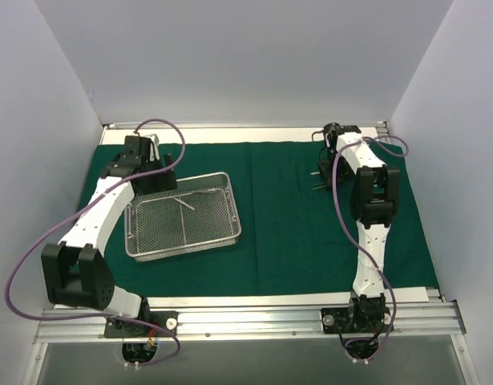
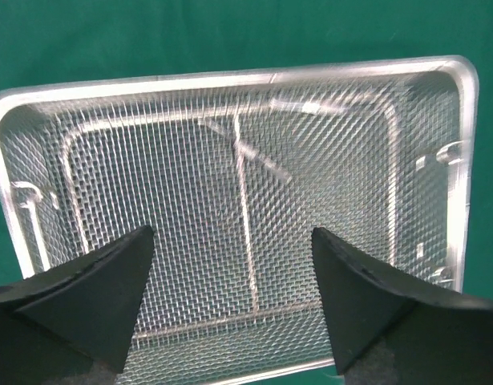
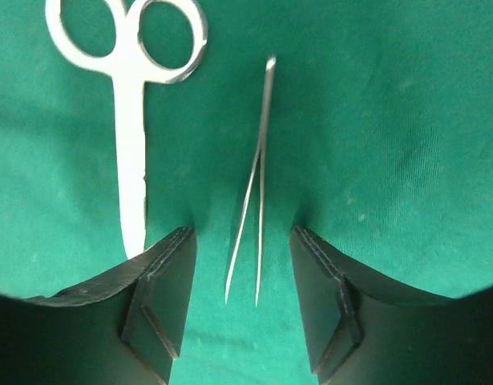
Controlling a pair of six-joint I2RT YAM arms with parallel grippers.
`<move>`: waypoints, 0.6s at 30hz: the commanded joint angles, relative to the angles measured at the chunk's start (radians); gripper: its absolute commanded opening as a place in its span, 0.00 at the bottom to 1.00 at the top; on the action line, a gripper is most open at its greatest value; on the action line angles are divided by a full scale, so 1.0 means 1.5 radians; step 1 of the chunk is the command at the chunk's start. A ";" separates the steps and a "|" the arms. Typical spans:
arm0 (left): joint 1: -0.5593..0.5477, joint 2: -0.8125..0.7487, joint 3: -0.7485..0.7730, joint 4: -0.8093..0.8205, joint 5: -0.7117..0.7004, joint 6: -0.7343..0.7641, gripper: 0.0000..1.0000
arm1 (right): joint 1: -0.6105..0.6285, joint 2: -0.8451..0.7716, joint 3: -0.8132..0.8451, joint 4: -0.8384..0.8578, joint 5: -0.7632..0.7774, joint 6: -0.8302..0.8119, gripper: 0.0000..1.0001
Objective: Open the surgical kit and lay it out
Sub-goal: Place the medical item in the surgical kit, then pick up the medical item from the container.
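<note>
The surgical kit is spread out. Its dark green cloth [image 1: 310, 233] covers the table, and the silver wire-mesh tray [image 1: 186, 248] sits on its left half. A thin metal instrument [image 2: 244, 216] lies inside the tray [image 2: 230, 79]. My left gripper [image 2: 232, 241] hovers open over the tray's back-left corner with nothing between its fingers. At the back right, my right gripper [image 1: 326, 172] stands open low over the cloth. Its fingers flank thin tweezers [image 3: 258, 184] that lie flat, untouched. Silver scissors [image 3: 131, 160] lie just behind the tweezers.
White walls close in the left, back and right sides. An aluminium rail [image 1: 246, 317] with both arm bases runs along the near edge. Purple cables [image 1: 162, 128] loop off each arm.
</note>
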 commanded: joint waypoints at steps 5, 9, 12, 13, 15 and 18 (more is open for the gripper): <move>0.009 0.098 0.012 -0.099 0.050 -0.040 0.71 | 0.055 -0.154 0.060 -0.005 0.005 -0.220 0.56; 0.006 0.127 0.008 -0.097 0.045 -0.074 0.61 | 0.102 -0.191 0.038 0.036 0.006 -0.368 0.56; 0.004 0.164 0.013 -0.095 0.024 -0.111 0.60 | 0.137 -0.244 -0.021 0.106 -0.025 -0.434 0.56; 0.002 0.185 0.024 -0.095 0.001 -0.119 0.61 | 0.143 -0.256 -0.054 0.123 -0.046 -0.448 0.56; 0.001 0.206 0.036 -0.093 -0.011 -0.148 0.61 | 0.148 -0.288 -0.077 0.149 -0.067 -0.456 0.56; -0.008 0.247 0.075 -0.103 -0.041 -0.199 0.63 | 0.150 -0.321 -0.104 0.164 -0.075 -0.479 0.56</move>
